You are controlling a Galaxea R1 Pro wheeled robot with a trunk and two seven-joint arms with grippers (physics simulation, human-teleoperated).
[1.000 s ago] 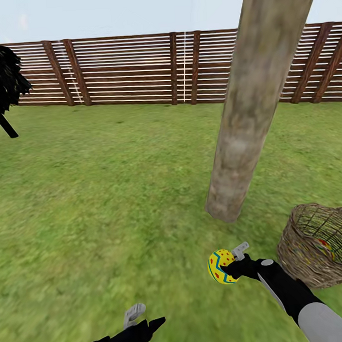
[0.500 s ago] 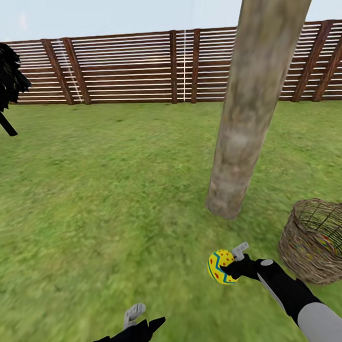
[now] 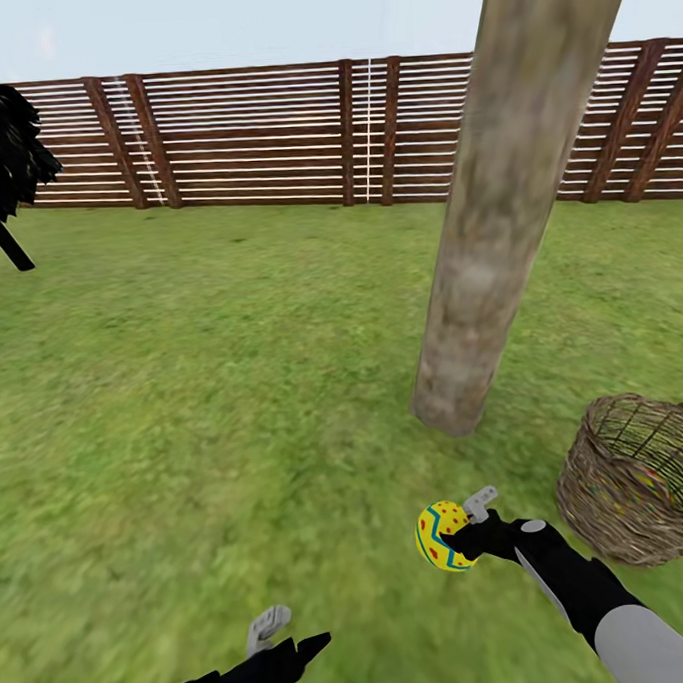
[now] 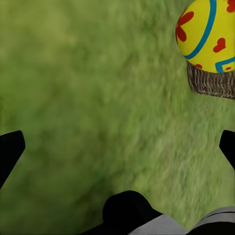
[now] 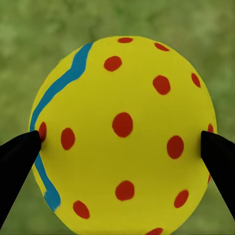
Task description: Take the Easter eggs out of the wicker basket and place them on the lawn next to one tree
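The yellow dotted egg (image 3: 443,535) sits clamped across its widest middle between the right gripper (image 5: 120,147)'s two fingertips, held above the lawn (image 3: 204,389) just near of the tree (image 3: 480,314), with the wicker basket (image 3: 640,486) to its right. It looks light, rigid and smooth, so a hold at the widest part seems safest against slipping. The right arm reaches forward and left; the left gripper (image 4: 117,147) hangs low and empty, jaws wide.

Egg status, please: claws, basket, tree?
Right claw shut on egg, above lawn. Left claw open, empty. Basket right of it, tree just ahead. Nothing in the way.
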